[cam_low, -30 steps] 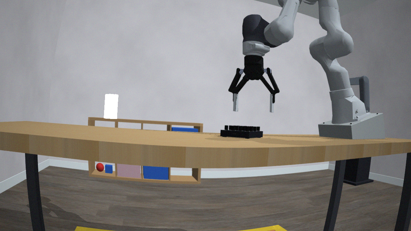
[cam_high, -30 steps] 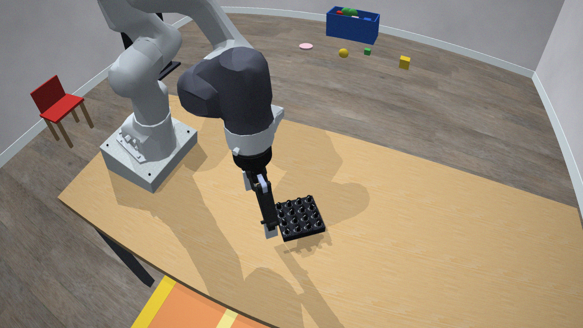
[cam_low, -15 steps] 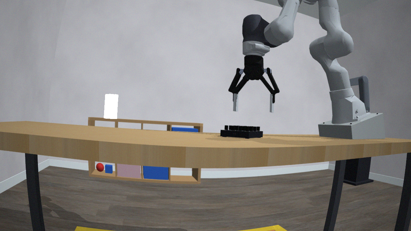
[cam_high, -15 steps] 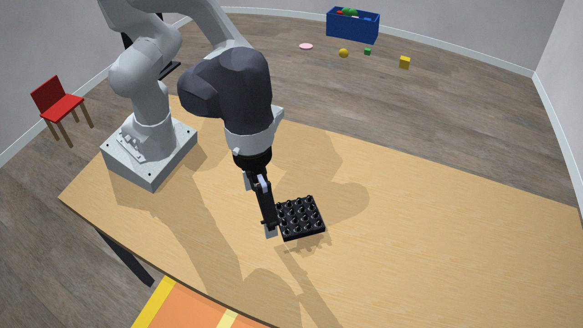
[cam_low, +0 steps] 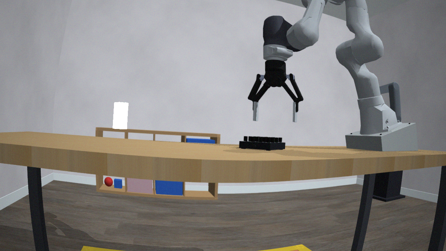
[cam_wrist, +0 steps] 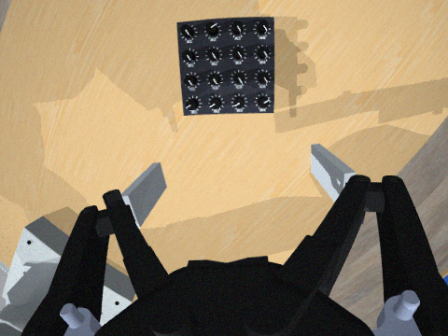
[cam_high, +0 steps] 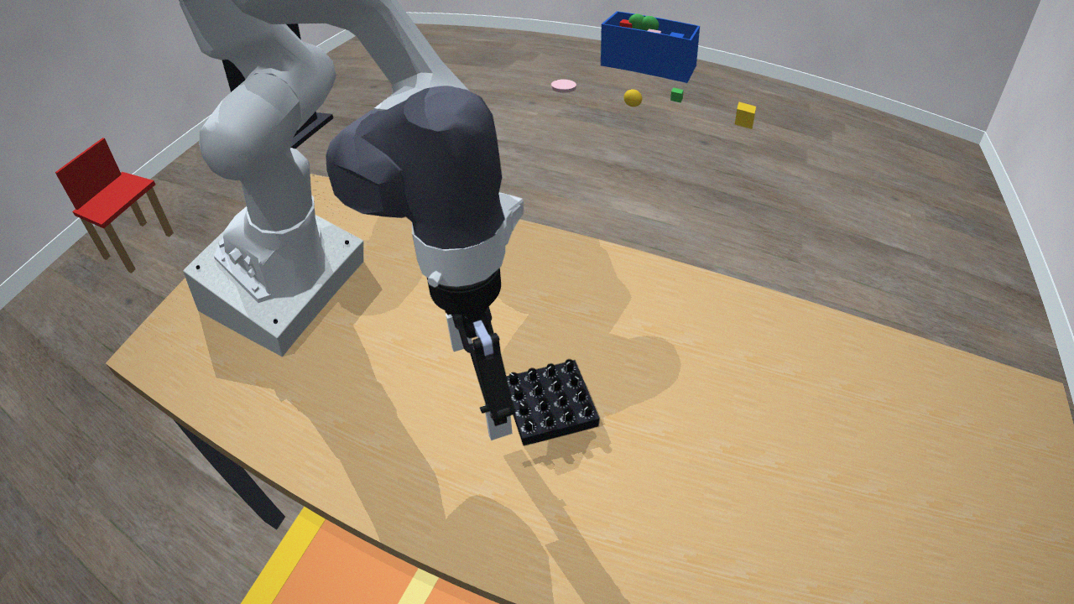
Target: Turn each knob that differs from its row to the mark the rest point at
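The black knob box (cam_high: 554, 403) (cam_low: 261, 143) (cam_wrist: 227, 65) stands on its feet on the wooden table (cam_high: 788, 420) (cam_low: 155, 156) (cam_wrist: 187, 162). It carries four rows of four small black knobs with white lines; the marks and names are too small to read. My gripper (cam_low: 274, 116) (cam_wrist: 235, 166) is wide open and empty. It hangs well above the table, a little to the robot-base side of the box. In the top view both fingertips show, one farther back and one beside the box's left edge.
The robot's base (cam_high: 273, 281) (cam_low: 382, 138) is bolted on the table's corner. A low wooden shelf (cam_low: 155, 134) stands behind the table. A red chair (cam_high: 108, 196), a blue bin (cam_high: 649, 49) and small toys lie on the floor, far off.
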### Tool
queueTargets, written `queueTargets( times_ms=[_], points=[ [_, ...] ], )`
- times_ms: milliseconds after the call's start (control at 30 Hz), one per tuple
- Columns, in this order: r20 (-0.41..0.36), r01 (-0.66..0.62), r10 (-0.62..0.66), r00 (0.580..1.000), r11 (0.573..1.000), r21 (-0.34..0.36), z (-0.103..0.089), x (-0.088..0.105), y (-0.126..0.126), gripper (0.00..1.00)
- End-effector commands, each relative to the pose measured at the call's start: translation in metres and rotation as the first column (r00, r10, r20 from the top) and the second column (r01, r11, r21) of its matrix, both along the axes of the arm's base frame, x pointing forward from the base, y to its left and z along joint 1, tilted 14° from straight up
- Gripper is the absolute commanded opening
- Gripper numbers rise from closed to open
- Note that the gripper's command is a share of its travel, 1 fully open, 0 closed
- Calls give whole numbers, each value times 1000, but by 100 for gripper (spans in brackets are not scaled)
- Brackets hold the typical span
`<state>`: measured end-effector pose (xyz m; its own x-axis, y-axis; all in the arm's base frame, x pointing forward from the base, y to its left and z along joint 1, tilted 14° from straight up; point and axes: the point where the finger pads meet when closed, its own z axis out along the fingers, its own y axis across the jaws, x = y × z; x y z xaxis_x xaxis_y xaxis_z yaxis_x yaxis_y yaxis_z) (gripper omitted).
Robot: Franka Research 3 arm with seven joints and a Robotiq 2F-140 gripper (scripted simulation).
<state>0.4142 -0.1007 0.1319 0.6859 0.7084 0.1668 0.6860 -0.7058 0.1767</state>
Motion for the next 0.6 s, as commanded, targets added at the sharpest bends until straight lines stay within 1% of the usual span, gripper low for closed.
queueTargets(
  times_ms=[0, 100, 233, 400, 467, 500, 567],
  points=[
    [6, -1, 1, 1000, 1000, -1, 1, 1, 0, 100],
    [6, 46, -46, 999, 999, 10, 2, 3, 1, 100],
    [3, 186, -187, 982, 981, 44, 4, 7, 3, 100],
    [0, 264, -265, 964, 962, 62, 6, 9, 5, 100],
    [0, 264, -265, 964, 962, 62, 6, 9, 5, 100],
    [-2, 304, -305, 952, 950, 72, 6, 10, 6, 100],
    [-4, 333, -334, 943, 939, 79, 7, 11, 6, 100]
  ],
)
